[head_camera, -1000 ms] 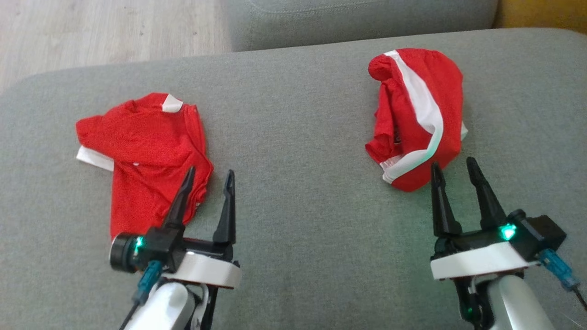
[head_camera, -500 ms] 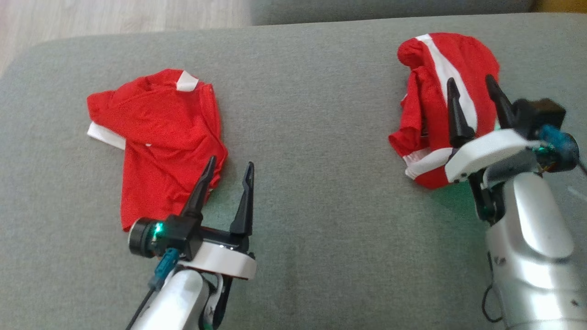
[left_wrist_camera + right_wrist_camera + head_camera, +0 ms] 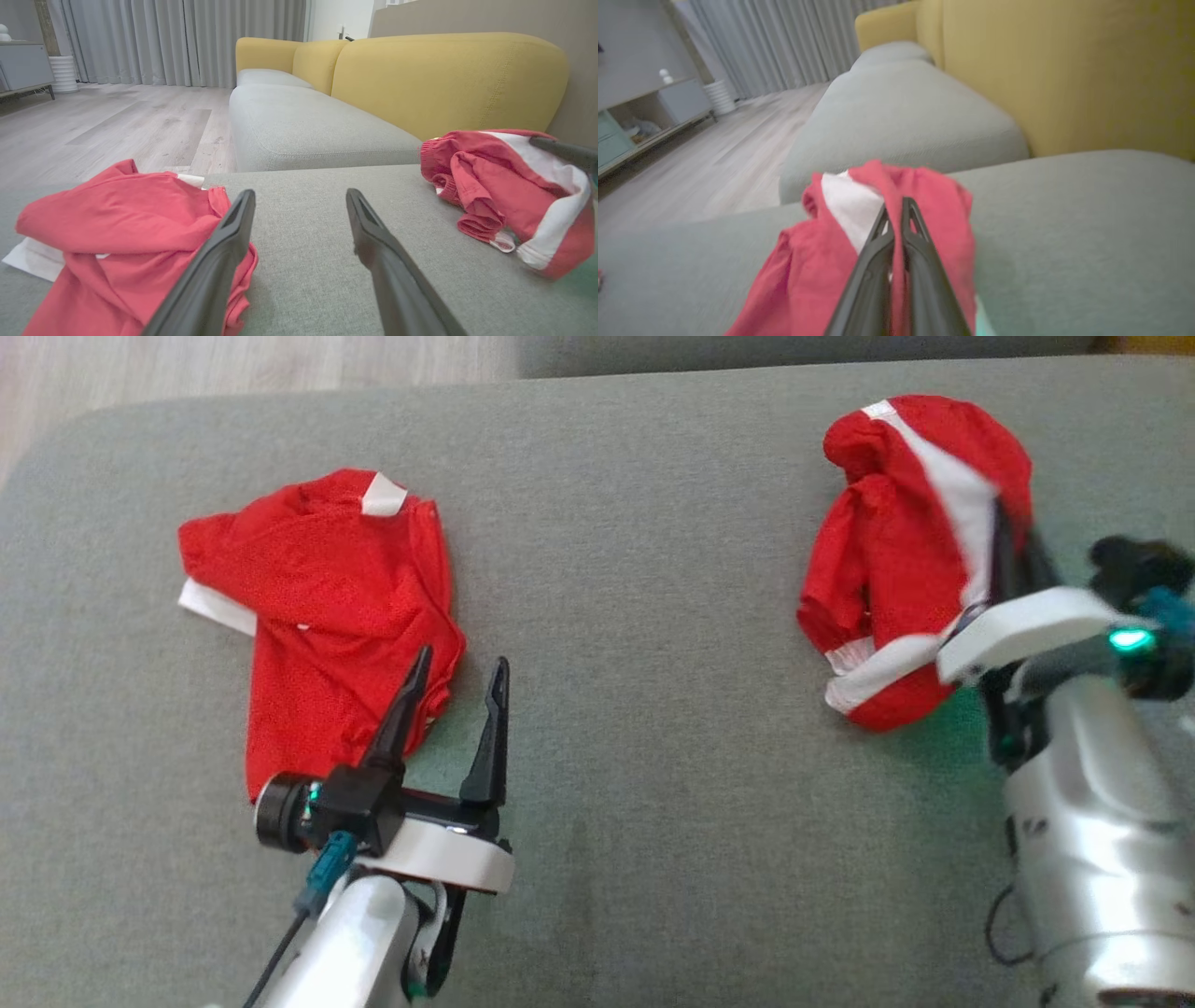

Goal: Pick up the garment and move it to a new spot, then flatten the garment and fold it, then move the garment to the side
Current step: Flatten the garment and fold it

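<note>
Right gripper [image 3: 896, 210] pinched shut on crumpled red-and-white garment [image 3: 896, 551], garment on right side of grey seat [image 3: 635, 616], left gripper [image 3: 463, 658] spread wide, holding nothing, low over seat just beside flat red shirt [image 3: 317, 607] at left

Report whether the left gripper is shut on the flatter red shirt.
No, the left gripper stands wide open, with bare grey cushion showing between its fingers and the red shirt lying off to one side.
</note>
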`<state>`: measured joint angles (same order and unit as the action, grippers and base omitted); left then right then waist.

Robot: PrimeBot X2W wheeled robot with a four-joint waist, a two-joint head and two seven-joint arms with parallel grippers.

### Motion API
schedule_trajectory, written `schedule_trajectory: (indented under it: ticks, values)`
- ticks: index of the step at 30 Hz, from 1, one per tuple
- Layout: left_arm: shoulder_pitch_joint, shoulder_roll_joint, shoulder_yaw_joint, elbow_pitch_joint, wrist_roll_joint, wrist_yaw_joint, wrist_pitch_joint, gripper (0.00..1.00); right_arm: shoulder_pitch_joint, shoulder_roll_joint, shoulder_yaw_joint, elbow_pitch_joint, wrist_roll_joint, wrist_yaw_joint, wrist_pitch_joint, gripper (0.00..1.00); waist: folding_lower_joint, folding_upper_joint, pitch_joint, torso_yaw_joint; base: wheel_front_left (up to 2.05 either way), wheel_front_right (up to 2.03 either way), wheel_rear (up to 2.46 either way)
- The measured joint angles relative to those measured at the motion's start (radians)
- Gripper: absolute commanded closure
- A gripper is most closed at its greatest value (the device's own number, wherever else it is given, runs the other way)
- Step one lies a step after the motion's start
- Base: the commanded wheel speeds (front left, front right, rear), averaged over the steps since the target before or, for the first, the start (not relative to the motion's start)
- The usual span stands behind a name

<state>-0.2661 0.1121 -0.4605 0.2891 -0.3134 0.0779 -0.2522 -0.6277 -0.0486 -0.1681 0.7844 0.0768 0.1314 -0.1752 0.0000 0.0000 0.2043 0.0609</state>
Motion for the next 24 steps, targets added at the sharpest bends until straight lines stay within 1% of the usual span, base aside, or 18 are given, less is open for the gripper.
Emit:
schedule_trajectory:
  ticks: [3, 5, 9, 13, 15, 18, 20, 22, 23, 24]
  values:
    - [0.0, -0.008, 0.011, 0.0, 0.007, -0.01, 0.0, 0.0, -0.04, -0.007, -0.067, -0.012, -0.061, 0.0, -0.022, 1.0, 0.0, 0.0, -0.014, -0.009, 0.0, 0.0, 0.0]
    - [0.0, -0.018, 0.012, 0.0, 0.009, -0.018, 0.0, 0.0, -0.071, -0.033, -0.09, -0.021, -0.097, 0.0, -0.017, 1.0, -0.0001, 0.0, -0.025, -0.009, 0.0, 0.0, 0.0]
    - [0.001, -0.039, 0.015, 0.001, 0.015, -0.027, 0.0, 0.0, -0.178, -0.129, -0.111, -0.046, -0.165, 0.0, 0.02, 1.0, 0.0, 0.0, -0.041, 0.005, 0.0, 0.0, 0.0]
    - [0.008, -0.048, 0.028, 0.001, 0.015, -0.036, 0.0, 0.0, -0.328, -0.204, -0.08, -0.061, -0.226, 0.0, 0.034, 1.0, -0.0001, 0.0, -0.052, 0.032, 0.0, 0.0, 0.0]
    - [0.01, -0.052, 0.037, 0.001, 0.015, -0.036, 0.0, 0.0, -0.391, -0.227, -0.021, -0.061, -0.254, 0.0, 0.02, 1.0, 0.0, 0.0, -0.056, 0.046, 0.0, 0.0, 0.0]
    - [0.012, -0.055, 0.046, -0.001, 0.015, -0.039, 0.0, 0.0, -0.44, -0.226, 0.096, -0.054, -0.282, 0.0, -0.011, 1.0, -0.0001, 0.0, -0.058, 0.059, 0.0, 0.0, 0.0]
    - [0.02, -0.056, 0.049, -0.002, 0.015, -0.043, 0.0, 0.0, -0.433, -0.2, 0.178, -0.04, -0.277, 0.0, -0.029, 1.0, -0.0001, 0.0, -0.059, 0.06, 0.0, 0.0, 0.0]
    - [0.03, -0.058, 0.051, -0.003, 0.016, -0.043, 0.0, 0.0, -0.387, -0.168, 0.271, -0.037, -0.265, 0.0, -0.045, 1.0, 0.0, 0.0, -0.058, 0.06, 0.0, 0.0, 0.0]
    - [0.03, -0.058, 0.051, -0.003, 0.016, -0.043, 0.0, 0.0, -0.387, -0.168, 0.271, -0.037, -0.265, 0.0, -0.045, 1.0, 0.0, 0.0, -0.058, 0.06, 0.0, 0.0, 0.0]
    - [0.032, -0.058, 0.054, -0.003, 0.018, -0.043, 0.0, 0.0, -0.306, -0.131, 0.367, -0.026, -0.232, 0.0, -0.05, 1.0, -0.0001, 0.0, -0.057, 0.059, 0.0, 0.0, 0.0]
